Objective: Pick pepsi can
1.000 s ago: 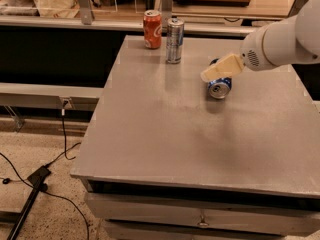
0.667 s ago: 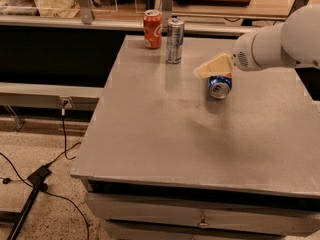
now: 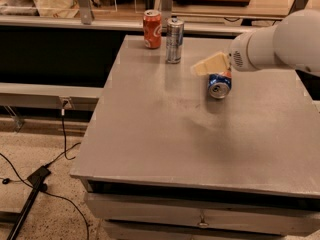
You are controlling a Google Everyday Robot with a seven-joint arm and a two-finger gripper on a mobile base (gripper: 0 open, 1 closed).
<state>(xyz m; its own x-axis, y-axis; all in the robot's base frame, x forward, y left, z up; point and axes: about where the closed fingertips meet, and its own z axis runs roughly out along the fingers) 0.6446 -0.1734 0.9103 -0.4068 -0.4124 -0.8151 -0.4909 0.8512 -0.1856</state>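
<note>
Pepsi can (image 3: 219, 84) lies on its side on the grey table (image 3: 165, 134), one silver end turned toward the camera. It sits directly beneath the gripper (image 3: 210, 64), a little toward the wrist end of it. The can's upper edge meets the underside of the gripper in this view, and whether the two actually touch cannot be told.

The table spreads wide below the gripper, and its front edge is well apart from it. The white arm (image 3: 280, 46) reaches in from the right, ending in the cream-coloured gripper, which points left over the tabletop. Whether the gripper is spread or closed cannot be made out, and nothing is seen clamped in it.

Beyond the gripper's tip, to the left and toward the far edge of the table, a slim silver can (image 3: 174, 40) stands upright. An orange-red can (image 3: 152, 29) stands just beside it, farther from the gripper. Both are well apart from the pepsi can.
</note>
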